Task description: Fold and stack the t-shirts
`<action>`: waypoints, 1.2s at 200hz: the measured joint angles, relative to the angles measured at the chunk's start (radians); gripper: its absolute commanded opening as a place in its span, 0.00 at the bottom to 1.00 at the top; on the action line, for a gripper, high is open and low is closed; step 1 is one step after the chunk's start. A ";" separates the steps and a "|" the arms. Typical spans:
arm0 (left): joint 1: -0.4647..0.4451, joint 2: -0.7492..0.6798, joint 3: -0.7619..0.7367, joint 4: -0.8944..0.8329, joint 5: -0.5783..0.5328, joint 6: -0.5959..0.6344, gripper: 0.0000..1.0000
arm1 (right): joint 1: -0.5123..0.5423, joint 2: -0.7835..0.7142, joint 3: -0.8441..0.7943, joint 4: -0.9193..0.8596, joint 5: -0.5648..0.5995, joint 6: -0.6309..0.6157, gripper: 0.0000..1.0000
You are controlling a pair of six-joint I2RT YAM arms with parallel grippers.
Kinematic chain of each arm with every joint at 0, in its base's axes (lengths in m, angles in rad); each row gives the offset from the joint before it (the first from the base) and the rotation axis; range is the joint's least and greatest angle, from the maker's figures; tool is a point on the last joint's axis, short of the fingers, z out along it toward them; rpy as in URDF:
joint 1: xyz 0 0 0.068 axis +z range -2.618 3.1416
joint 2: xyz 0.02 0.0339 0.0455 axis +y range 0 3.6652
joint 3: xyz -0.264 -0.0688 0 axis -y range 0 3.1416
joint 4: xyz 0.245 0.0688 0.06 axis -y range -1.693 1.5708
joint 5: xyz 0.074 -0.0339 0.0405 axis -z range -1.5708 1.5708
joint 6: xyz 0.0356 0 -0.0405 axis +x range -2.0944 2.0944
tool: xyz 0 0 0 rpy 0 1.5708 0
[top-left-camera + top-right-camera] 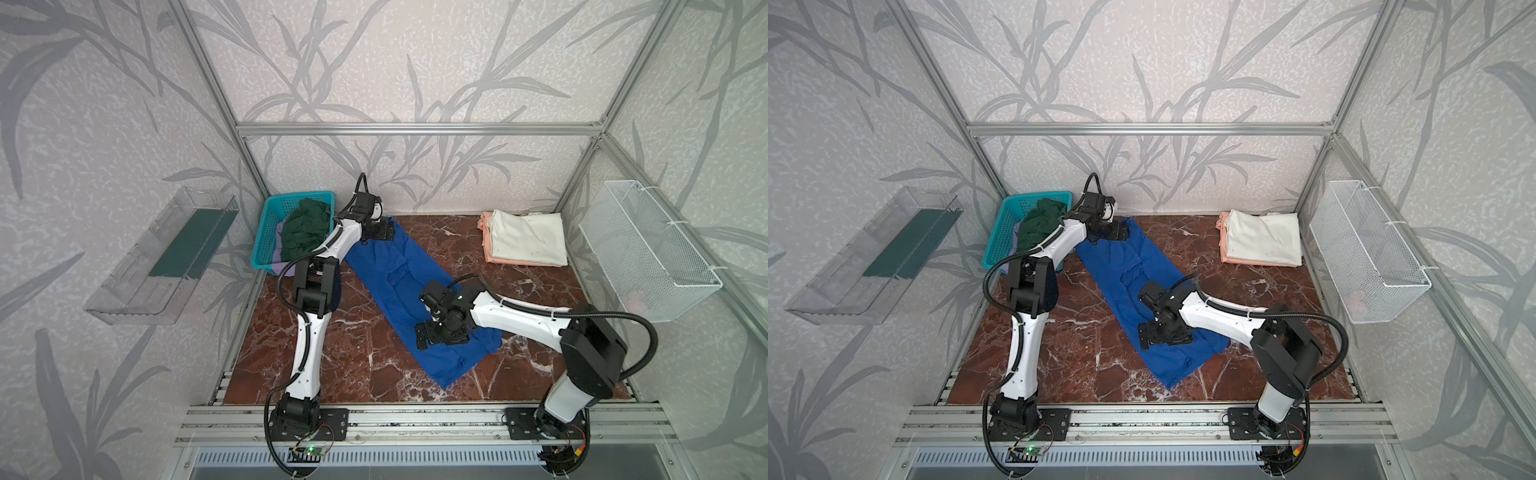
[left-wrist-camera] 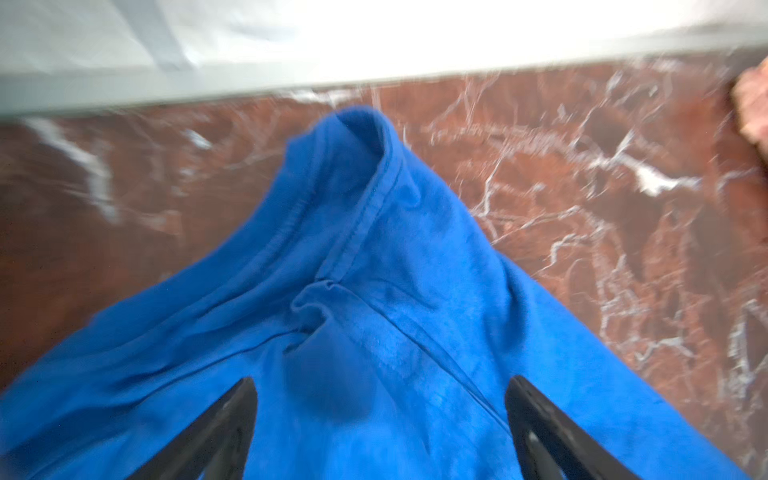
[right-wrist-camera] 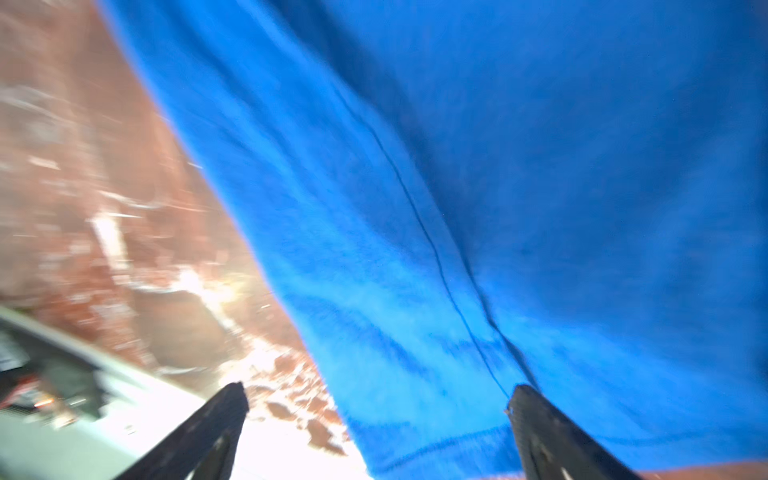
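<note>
1. In a top view, the blue t-shirt [image 1: 399, 270] is laid lengthwise on the bench [image 1: 332, 353], one end under the left claw [image 1: 384, 232] and the other under the right claw [image 1: 423, 335]. The folded stack [image 1: 525, 243] lies well beyond the right claw.
2. Left wrist: the claw is spread wide and empty, and the collar [image 2: 365, 199] is seen just ahead.
3. Right wrist: the claw is spread wide and empty, straddling the shirt's side edge.

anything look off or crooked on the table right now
The blue t-shirt lies slanted across the marble table, not square to its edges, its collar end rumpled. In the far-right stack the peach t-shirt pokes out from under the cream t-shirt. Nothing looks spilled or damaged.
</note>
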 measured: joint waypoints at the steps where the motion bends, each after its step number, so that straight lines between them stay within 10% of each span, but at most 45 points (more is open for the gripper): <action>1: 0.000 -0.005 -0.006 0.005 -0.001 -0.002 0.94 | -0.004 -0.006 0.000 0.000 -0.001 0.000 0.99; 78: -0.010 -0.357 -0.544 0.338 -0.117 -0.154 0.94 | -0.237 -0.048 0.059 0.080 -0.030 -0.138 0.99; 141: -0.113 -0.682 -0.945 0.487 -0.291 -0.288 0.94 | -0.316 0.399 0.563 0.076 -0.004 -0.299 0.91; 240: -0.186 -0.886 -1.168 0.521 -0.417 -0.324 0.94 | -0.317 1.062 1.460 -0.266 0.164 -0.435 0.68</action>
